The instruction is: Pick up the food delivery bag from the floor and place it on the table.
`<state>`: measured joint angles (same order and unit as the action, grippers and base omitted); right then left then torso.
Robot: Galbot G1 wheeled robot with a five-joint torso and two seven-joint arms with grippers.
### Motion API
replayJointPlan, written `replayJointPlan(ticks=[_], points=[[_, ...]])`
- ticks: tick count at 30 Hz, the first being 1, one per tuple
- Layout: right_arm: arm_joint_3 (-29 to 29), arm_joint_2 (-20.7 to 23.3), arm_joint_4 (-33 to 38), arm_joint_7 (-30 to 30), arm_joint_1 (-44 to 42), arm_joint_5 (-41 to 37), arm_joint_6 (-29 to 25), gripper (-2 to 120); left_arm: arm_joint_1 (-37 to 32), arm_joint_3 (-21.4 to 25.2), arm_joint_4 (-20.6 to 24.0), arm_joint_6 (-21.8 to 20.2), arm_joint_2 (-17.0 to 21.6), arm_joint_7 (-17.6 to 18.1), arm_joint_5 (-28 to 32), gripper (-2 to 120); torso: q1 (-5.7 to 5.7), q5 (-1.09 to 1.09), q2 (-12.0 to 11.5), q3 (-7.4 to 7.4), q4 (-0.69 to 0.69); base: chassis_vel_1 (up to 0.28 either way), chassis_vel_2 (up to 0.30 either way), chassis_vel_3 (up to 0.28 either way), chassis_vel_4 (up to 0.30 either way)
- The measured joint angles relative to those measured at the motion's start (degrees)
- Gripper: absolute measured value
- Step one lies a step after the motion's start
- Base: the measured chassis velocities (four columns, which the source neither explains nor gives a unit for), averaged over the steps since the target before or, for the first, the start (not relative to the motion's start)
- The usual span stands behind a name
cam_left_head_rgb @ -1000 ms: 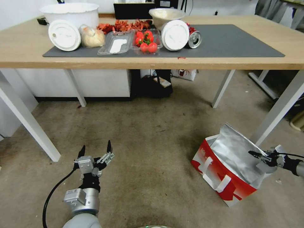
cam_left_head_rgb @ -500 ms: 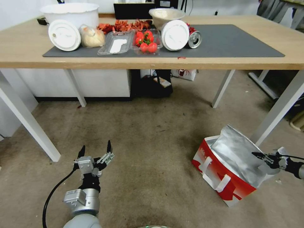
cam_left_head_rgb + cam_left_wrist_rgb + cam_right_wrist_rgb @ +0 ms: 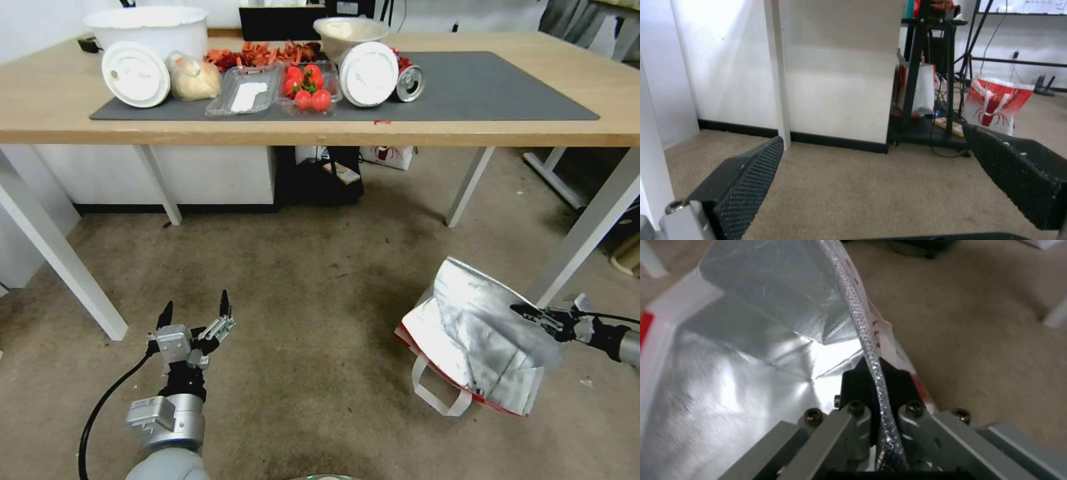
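Observation:
The food delivery bag (image 3: 473, 340) hangs tilted just above the floor (image 3: 313, 313) at the lower right, silver foil lining facing me, a red edge and a white strap handle (image 3: 433, 393) dangling below. My right gripper (image 3: 533, 315) is shut on the bag's upper rim; in the right wrist view the foil edge (image 3: 865, 340) runs pinched between its black fingers (image 3: 853, 380). My left gripper (image 3: 195, 313) stands open over bare floor at the lower left, far from the bag. The table (image 3: 60, 107) spans the top, with its dark grey mat (image 3: 493, 87).
The mat's left half holds white lids (image 3: 136, 73), bowls (image 3: 148, 25), tomatoes (image 3: 307, 87), a can (image 3: 409, 83) and clear trays; its right half is bare. White table legs (image 3: 587, 227) stand close behind the bag. Another red-and-white bag (image 3: 996, 101) sits under the table.
The right gripper has pulled the bag's rim up and leftward; the bag has tipped so its foil faces me and its base has left the floor. The left arm has shifted slightly.

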<state>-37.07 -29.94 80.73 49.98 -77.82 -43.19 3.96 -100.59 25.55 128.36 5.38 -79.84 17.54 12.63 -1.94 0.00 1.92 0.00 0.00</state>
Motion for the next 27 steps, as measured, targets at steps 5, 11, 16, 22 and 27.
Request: replayJointPlan(ticks=[5,11,16,22,27], points=[[0.0,1.1,3.4,0.5,-0.5,-1.1,0.8,0,0.0,0.0,0.2,-0.1,-0.2,0.1,0.0,100,0.0,0.0,0.0,0.0,0.0,0.0,0.0,0.0,0.0],[-0.6,4.1,9.4,1.5,-1.4,-7.1,4.4,0,0.3,0.6,0.2,-0.7,-0.3,0.3,0.2,100,0.0,0.0,0.0,0.0,0.0,0.0,0.0,0.0,0.0],[-0.9,6.4,12.9,2.8,-2.0,-12.0,7.0,0,0.5,1.0,0.3,-1.0,-0.3,0.5,0.5,100,0.0,-0.01,0.0,0.0,0.0,0.0,0.0,0.0,0.0],[-0.9,9.6,16.2,7.0,-2.1,-16.2,10.3,0,0.6,1.4,0.5,-1.3,-0.3,0.1,0.6,100,0.0,-0.01,0.0,0.0,0.0,0.0,0.0,0.0,0.0],[-0.9,11.2,17.4,9.8,-2.1,-19.0,12.1,0,0.7,1.7,0.5,-1.2,-0.1,0.1,1.0,100,0.0,-0.01,0.0,0.0,0.0,0.0,0.0,0.0,0.0]])
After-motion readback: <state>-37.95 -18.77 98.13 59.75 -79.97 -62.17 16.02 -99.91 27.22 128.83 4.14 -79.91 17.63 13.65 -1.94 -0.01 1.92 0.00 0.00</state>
